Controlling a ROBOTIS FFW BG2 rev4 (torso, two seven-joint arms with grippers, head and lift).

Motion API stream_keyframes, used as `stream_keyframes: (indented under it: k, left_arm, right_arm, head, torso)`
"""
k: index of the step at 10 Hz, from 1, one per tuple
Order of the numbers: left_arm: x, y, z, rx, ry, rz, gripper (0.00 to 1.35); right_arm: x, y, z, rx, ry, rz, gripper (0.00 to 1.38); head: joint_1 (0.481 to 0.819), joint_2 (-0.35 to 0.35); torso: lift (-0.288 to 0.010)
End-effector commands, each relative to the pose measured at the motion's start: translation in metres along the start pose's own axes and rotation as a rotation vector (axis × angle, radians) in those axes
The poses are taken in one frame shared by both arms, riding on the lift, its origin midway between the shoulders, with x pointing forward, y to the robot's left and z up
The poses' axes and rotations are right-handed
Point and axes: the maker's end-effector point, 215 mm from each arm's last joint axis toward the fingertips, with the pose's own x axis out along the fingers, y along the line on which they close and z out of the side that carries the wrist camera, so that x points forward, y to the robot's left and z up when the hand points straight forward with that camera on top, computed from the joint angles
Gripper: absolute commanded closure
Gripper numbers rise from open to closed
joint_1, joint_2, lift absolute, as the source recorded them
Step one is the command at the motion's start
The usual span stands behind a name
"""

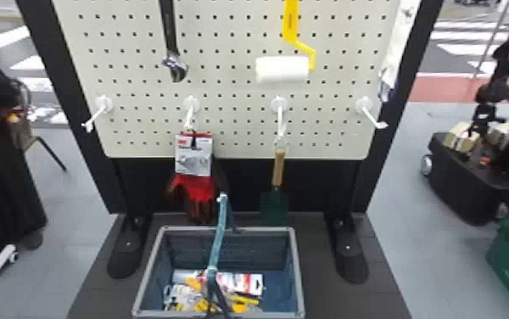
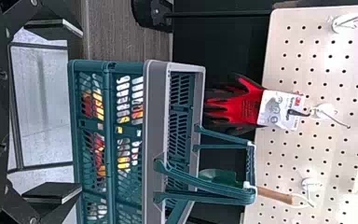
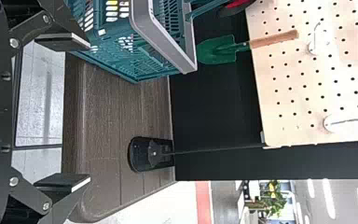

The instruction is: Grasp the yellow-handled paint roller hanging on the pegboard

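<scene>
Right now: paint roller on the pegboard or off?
On. The paint roller hangs on the pegboard, yellow handle up, white roll at the bottom, beside the wrench.

Print on glove card (image 2: 279,109) & basket pkgs (image 1: 241,283) not legible.

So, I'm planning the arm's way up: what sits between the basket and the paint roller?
In the head view, a white hook holding a wooden-handled green trowel hangs straight below the paint roller, its blade ending near the far rim of the basket.

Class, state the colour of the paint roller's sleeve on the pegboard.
The sleeve is white; the head view shows it best.
</scene>
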Motion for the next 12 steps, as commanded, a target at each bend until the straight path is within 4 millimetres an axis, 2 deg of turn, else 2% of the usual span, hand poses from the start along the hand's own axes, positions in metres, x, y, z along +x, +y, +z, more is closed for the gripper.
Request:
stream_keyframes:
  k: [1, 5, 8, 9, 10, 12]
  left_arm:
    - [-0.001, -0.002, -0.001, -0.004, 0.004, -0.002, 0.15]
    - [0.003, -0.003, 0.001, 0.004, 0.002, -0.017, 0.15]
    - [0.013, -0.008, 0.007, 0.021, -0.004, -0.047, 0.15]
    - [0.023, -0.012, 0.015, 0.036, -0.019, -0.075, 0.15]
    - [0.032, -0.015, 0.023, 0.046, -0.034, -0.094, 0.15]
    - [0.041, -0.022, 0.028, 0.056, -0.039, -0.125, 0.15]
  right_arm:
    - [0.004, 0.004, 0.01, 0.005, -0.012, 0.012, 0.3]
    - [0.039, 0.045, 0.094, -0.04, -0.084, 0.189, 0.3]
    - [0.079, 0.077, 0.147, -0.067, -0.135, 0.355, 0.3]
    - [0.087, 0.081, 0.166, -0.074, -0.163, 0.38, 0.3]
    - [0.096, 0.076, 0.185, -0.096, -0.188, 0.389, 0.3]
    - [0.114, 0.057, 0.227, -0.136, -0.241, 0.39, 0.3]
  head:
    - [0.549, 0.0]
    - [0.549, 0.0]
    - [0.549, 0.0]
    - [0.549, 0.0]
    - [0.549, 0.0]
    - [0.549, 0.0]
  torso:
    - [-0.1]
    - [-0.1]
    - [-0.1]
    - [-0.1]
    - [-0.1]
    - [-0.1]
